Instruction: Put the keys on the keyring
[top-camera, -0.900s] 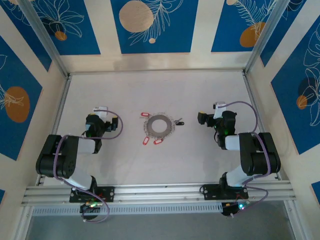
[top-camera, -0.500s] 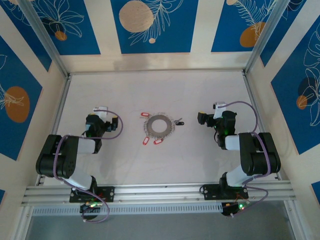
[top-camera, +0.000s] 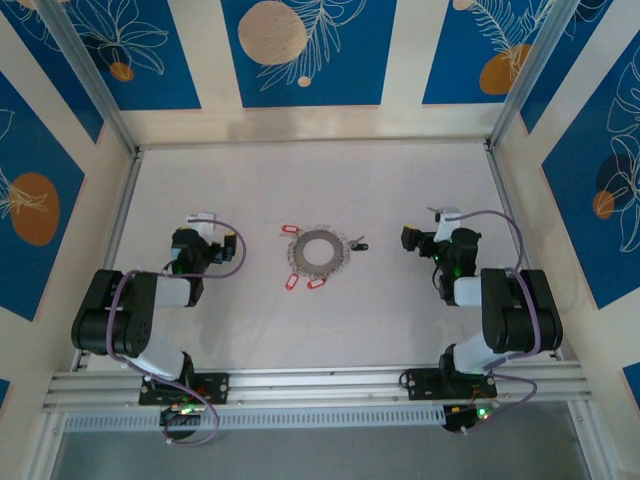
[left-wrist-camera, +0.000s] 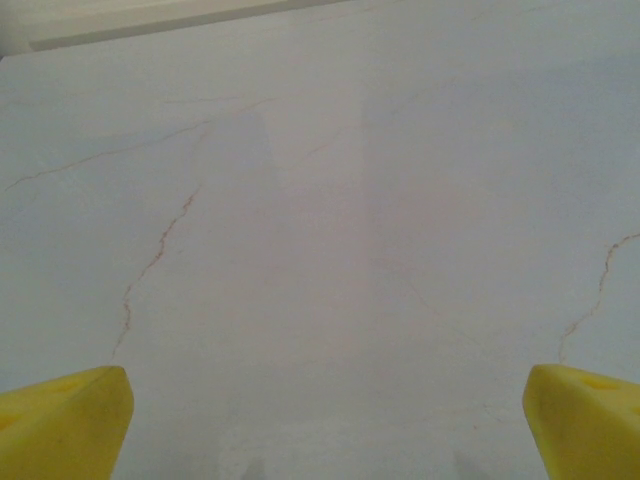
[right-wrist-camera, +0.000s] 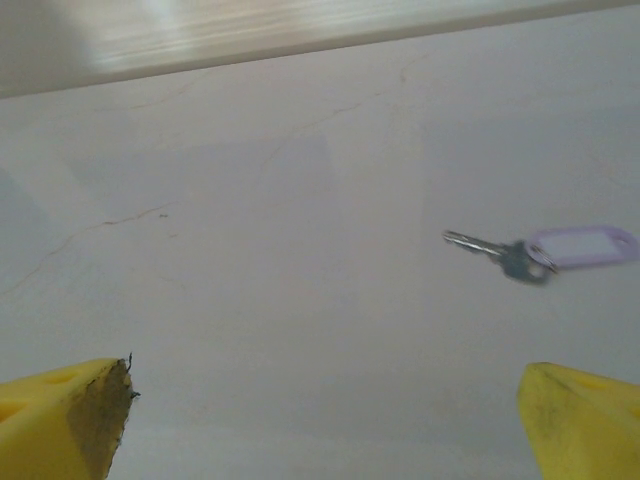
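Plainly, nothing is in hand yet: the left gripper (left-wrist-camera: 322, 420) hangs over bare table (left-wrist-camera: 320, 200) with its yellow fingers (left-wrist-camera: 60, 425) spread wide and nothing between them, and the right gripper (right-wrist-camera: 322, 420) is likewise wide open and empty. From above we see the keyring (top-camera: 318, 250) lying flat mid-table, between the two arms and well apart from both, which we judge leaves either side free to reach in. The red-tagged keys (top-camera: 292, 283) lie loose around it, one by its far-left edge and two just beside its near edge; none looks threaded on, though they are tiny. A small dark key (top-camera: 357, 243) sits just right of the ring. The right wrist view catches a silvery key (right-wrist-camera: 505, 255) with a pale tag, ahead and right of the fingers, probably a different one. We judge the task barely begun, with the right arm best placed for that key.
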